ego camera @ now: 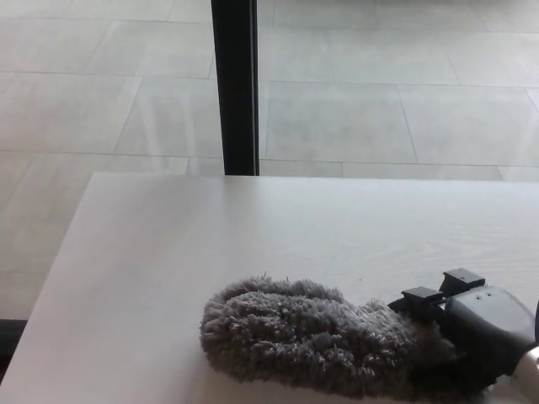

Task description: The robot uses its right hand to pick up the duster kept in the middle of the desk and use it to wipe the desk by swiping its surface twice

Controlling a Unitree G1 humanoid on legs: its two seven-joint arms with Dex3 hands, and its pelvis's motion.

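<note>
Grey fluffy duster [312,341] lies on your white desk [210,244] at 6 o'clock, right hand [472,332] on it.
Your right hand's fingers [425,296] are curled down into the duster's 3 o'clock end, clamped on the pile; the fluffy end points to 9 o'clock. Left hand doesn't show.

A fluffy grey duster [307,337] lies flat on the pale bench [210,244], near its front edge, with its rounded end pointing toward the robot's left. The right robot hand [467,332] comes in from the lower right corner and is closed over the duster's right end, its black fingers [434,293] curled over the top of the pile. Beyond the bench's far edge lies a tiled floor [379,109], with a dark vertical post [234,84] rising from it.
</note>
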